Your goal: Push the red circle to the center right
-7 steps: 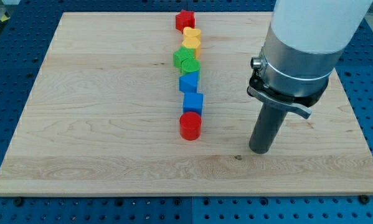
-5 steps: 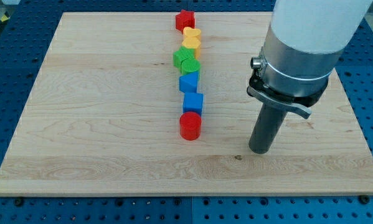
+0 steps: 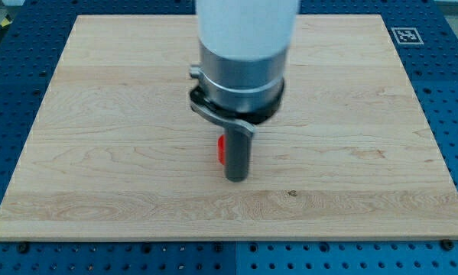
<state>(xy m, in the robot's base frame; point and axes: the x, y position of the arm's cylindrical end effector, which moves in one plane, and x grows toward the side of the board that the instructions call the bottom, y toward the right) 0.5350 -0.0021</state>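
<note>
The red circle (image 3: 222, 150) shows only as a thin red sliver at the left side of my rod, near the board's middle bottom. My tip (image 3: 236, 178) rests on the wooden board (image 3: 99, 114), just right of and slightly below the red circle, touching or nearly touching it. The arm's white and grey body hides the column of other blocks above the circle.
The arm's wide cylinder (image 3: 244, 53) covers the board's top middle. A fiducial tag (image 3: 407, 35) sits at the board's top right corner. A small dark knot (image 3: 292, 192) marks the wood right of my tip. Blue perforated table surrounds the board.
My rod has moved from the board's right side leftward to the red circle. The arm now hides the column of blocks that showed before.
</note>
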